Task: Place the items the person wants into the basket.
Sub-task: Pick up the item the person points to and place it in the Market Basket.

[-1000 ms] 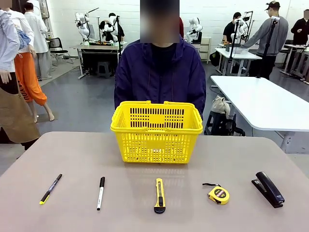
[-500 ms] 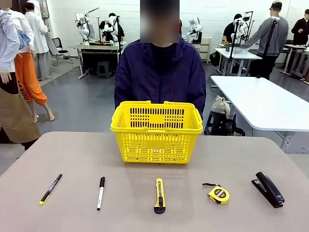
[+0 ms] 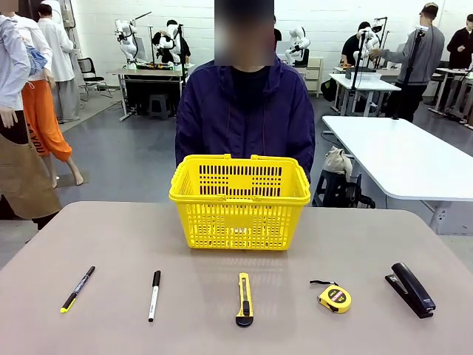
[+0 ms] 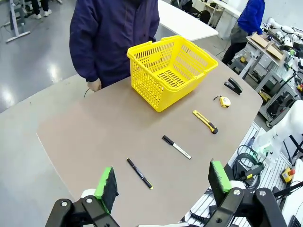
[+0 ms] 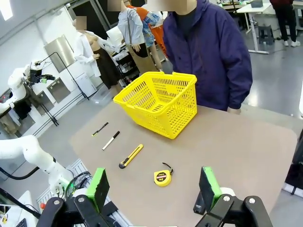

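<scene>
Mistaking the white-barrelled marker (image 3: 154, 294) or yellow-and-black utility knife (image 3: 244, 299) for wanted items is risked; slim black pen (image 3: 77, 288), round yellow tape measure (image 3: 335, 297) and black stapler (image 3: 412, 289) lie before the yellow mesh basket (image 3: 236, 222). Left pincer (image 4: 162, 178) and right pincer (image 5: 154, 171) are released.

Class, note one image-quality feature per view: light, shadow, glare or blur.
Front view: even light, sharp, a soft shadow beneath the basket. Left wrist view: glare patches on the floor at left. Right wrist view: an overexposed bright patch in the top left corner.
</scene>
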Robot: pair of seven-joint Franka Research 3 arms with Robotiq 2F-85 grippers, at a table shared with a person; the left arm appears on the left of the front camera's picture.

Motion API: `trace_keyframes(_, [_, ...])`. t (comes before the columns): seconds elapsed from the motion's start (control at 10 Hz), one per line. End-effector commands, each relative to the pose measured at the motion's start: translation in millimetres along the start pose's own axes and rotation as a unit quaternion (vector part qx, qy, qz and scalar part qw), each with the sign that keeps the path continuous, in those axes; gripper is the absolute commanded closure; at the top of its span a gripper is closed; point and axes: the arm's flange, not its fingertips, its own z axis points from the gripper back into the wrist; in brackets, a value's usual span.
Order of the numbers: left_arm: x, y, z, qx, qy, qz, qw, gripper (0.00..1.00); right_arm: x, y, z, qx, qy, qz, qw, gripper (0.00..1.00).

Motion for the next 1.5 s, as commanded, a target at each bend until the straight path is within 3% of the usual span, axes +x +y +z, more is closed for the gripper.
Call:
trace_keyframes(0.0, [-0.2, -0.1, 2.0, -0.005, -0.004, -0.008, 1.000, 0.00, 3.0, 0.2, 0.4, 0.005, -0.002, 0.008, 1.000, 0.00])
trace_keyframes(1.4, [-0.2, -0.1, 2.0, -0.005, -0.004, -0.008, 1.000, 0.00, 3.0, 0.2, 0.4, 0.005, -0.002, 0.008, 1.000, 0.00])
